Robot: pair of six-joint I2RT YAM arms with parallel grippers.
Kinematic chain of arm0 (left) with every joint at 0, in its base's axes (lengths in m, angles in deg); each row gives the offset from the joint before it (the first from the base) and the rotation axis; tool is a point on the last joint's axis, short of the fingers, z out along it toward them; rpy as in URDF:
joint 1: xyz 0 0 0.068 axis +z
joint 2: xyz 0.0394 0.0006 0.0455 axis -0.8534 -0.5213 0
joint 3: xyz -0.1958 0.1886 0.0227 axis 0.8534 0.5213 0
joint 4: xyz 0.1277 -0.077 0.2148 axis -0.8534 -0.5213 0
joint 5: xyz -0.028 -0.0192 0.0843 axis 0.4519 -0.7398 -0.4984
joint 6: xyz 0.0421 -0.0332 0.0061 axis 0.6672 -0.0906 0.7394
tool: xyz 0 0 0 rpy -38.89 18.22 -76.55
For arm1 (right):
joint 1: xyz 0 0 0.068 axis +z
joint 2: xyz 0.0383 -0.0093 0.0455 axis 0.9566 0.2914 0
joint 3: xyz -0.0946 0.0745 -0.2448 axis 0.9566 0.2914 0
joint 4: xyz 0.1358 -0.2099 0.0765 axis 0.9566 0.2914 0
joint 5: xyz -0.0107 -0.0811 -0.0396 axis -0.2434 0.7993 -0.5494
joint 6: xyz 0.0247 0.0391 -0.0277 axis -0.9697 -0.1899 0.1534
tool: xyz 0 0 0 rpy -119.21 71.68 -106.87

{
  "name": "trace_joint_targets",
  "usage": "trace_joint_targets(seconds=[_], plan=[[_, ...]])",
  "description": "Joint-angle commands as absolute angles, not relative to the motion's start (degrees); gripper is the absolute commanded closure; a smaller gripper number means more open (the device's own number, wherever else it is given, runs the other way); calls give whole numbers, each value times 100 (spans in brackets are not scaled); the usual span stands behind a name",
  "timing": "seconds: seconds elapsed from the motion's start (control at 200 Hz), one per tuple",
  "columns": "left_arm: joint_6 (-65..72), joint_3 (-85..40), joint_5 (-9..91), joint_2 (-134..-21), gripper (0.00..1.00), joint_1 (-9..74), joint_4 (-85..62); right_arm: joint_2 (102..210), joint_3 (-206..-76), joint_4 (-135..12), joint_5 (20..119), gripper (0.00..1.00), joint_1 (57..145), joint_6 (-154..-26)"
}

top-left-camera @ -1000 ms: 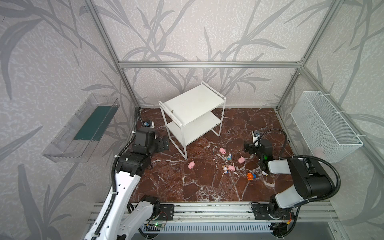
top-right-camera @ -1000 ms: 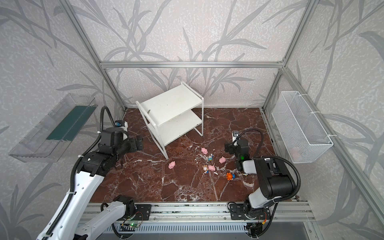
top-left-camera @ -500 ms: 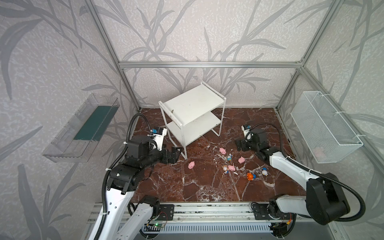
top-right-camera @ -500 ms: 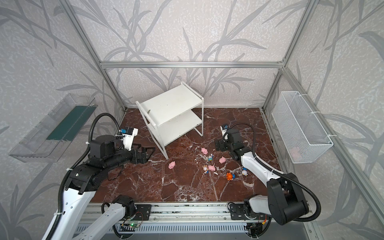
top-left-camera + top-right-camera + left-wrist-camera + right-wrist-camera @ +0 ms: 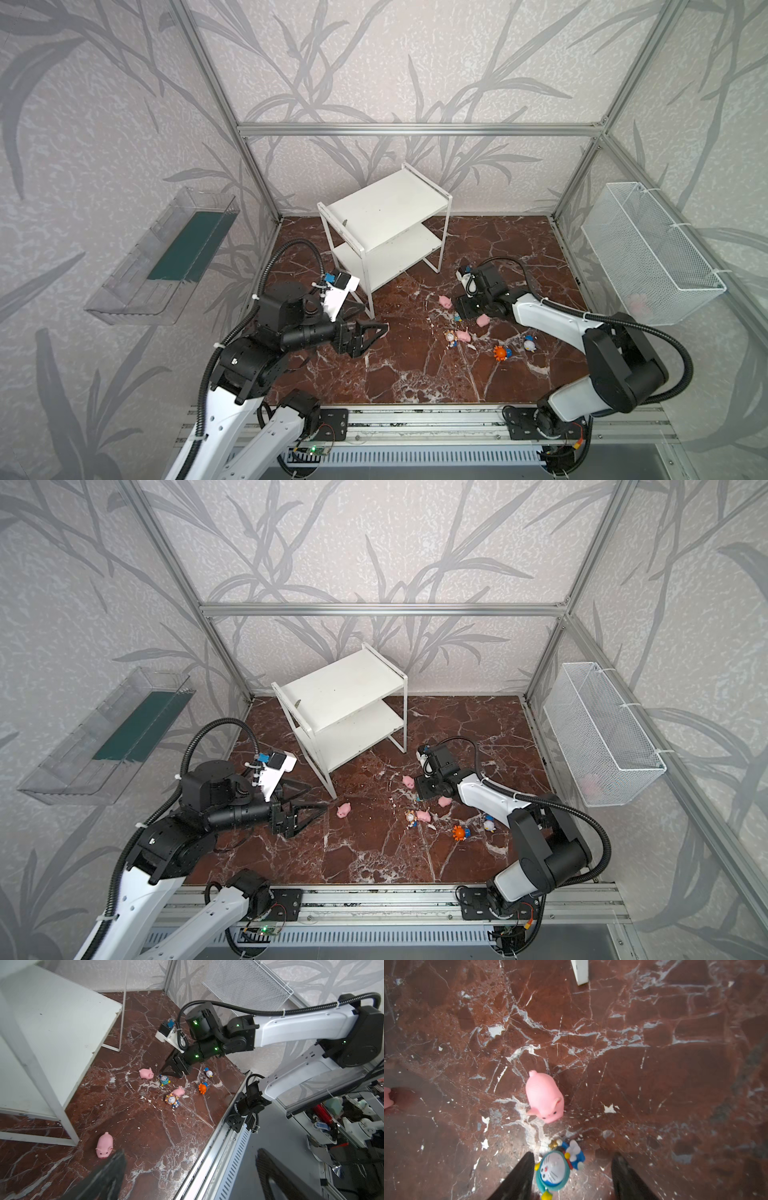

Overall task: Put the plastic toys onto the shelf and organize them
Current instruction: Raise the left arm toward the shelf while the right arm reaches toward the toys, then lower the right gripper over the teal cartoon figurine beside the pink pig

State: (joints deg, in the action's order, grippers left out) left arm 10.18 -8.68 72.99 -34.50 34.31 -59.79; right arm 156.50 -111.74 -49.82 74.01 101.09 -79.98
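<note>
red-brown marble desk fills the floor of a cell with grey leaf-patterned walls. nearest the front rail, my left end effector hangs over the desk with its jaws spread wide, gripping nothing. a pink pig lies just past one of its fingertips, near the shelf's front leg. the other toys sit further right, all on the desk. an orange figurine and a white-and-blue figurine are near each other. a second pig lies just beside a round-faced figurine, and a third pig is a little beyond them. my right end effector is down at the desk, jaws parted around a blue cat figurine. one finger is right at its side and the other stands apart. a fourth pig lies just past it. behind everything, the white shelf stands at an angle near the back wall. a clear bin hangs on the left wall and a wire basket on the right.
</note>
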Motion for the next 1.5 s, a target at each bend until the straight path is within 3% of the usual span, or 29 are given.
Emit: trace_joint_targets(seconds=[0.0, 0.455, 0.83, 1.025, 1.195, 1.495], plan=[[1241, -811, 7353, -3553, 1, 3202, -5934, 15886, -11458, -4919, 7115, 40, 10196, -7760], [1651, -1237, 6119, -4770, 1, 1932, -6107, 16078, -11648, -4565, 7395, 37, 10265, -7790], [2042, -1699, 6198, -5566, 1, 1741, -6309, 15813, -11288, -4273, 7729, 37, 10294, -8408], [2310, -2082, 5856, -6115, 1, 1531, -6464, 15799, -11039, -4683, 7528, 43, 10286, -8678], [2256, -1579, 5757, -5936, 1, 1520, -5644, 15846, -11005, -4772, 7602, 48, 10289, -8818], [2264, -1165, 5731, -5488, 1, 1533, -5131, 15972, -11372, -4065, 8708, 47, 10221, -8635]])
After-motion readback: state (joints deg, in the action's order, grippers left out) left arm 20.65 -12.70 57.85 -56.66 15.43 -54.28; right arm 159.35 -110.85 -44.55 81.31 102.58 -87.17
